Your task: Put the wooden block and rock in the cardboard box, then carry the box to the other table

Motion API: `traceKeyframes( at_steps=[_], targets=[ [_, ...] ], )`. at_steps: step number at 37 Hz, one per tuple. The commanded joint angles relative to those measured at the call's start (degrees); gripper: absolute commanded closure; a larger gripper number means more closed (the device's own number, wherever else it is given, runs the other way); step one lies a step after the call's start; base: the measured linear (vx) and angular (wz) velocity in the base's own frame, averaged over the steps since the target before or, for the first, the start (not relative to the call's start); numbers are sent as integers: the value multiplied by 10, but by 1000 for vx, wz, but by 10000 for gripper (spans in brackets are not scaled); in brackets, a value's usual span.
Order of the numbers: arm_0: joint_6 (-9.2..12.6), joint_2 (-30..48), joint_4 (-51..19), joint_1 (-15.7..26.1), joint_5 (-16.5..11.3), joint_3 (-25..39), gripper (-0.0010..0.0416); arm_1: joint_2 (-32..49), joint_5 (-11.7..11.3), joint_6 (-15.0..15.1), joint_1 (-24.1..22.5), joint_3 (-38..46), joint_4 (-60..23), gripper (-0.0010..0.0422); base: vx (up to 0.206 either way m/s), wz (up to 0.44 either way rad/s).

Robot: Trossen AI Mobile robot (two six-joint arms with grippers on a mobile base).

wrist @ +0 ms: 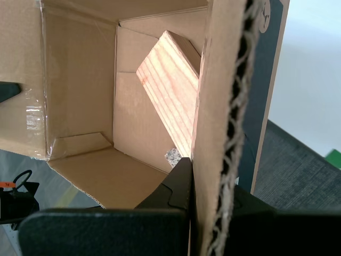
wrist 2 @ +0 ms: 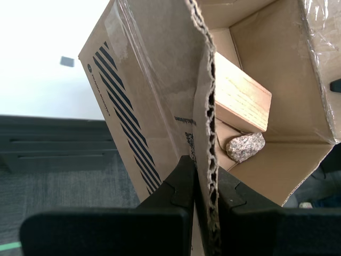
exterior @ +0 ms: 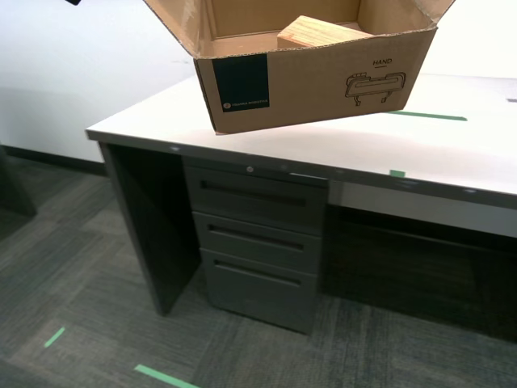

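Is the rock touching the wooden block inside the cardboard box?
Touching. The second wrist view shows the rock tucked against the lower end of the wooden block, with no gap between them, on the floor of the cardboard box.

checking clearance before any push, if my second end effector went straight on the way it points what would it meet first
Nothing stands ahead to reach: my second end effector is already shut on a wall of the cardboard box. Pushing on would slide it further along that wall. The rock and wooden block sit beside that line; depth is unclear.

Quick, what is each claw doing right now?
My first gripper: closed on the cardboard box wall.
My second gripper: closed on another wall.
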Motion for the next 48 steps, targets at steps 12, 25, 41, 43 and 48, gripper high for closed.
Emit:
traceKeyframes(
  at_steps=[12, 25, 41, 43, 48],
  targets=[
    [3, 0, 4, 1, -7, 1, 406, 0, 9, -37, -2, 1, 2, 413, -23, 205],
    [3, 0, 4, 0, -7, 1, 406, 0, 8, -70, -2, 1, 4, 413, -1, 186],
    [3, 1, 12, 1, -7, 1, 406, 0, 8, -86, -1, 1, 4, 413, -2, 252],
    [3, 1, 12, 1, -7, 1, 406, 0, 8, -85, -1, 1, 4, 413, 0, 281],
    [4, 1, 13, 2, -7, 1, 406, 0, 8, -83, -1, 1, 7, 413, 0, 316]
  ],
)
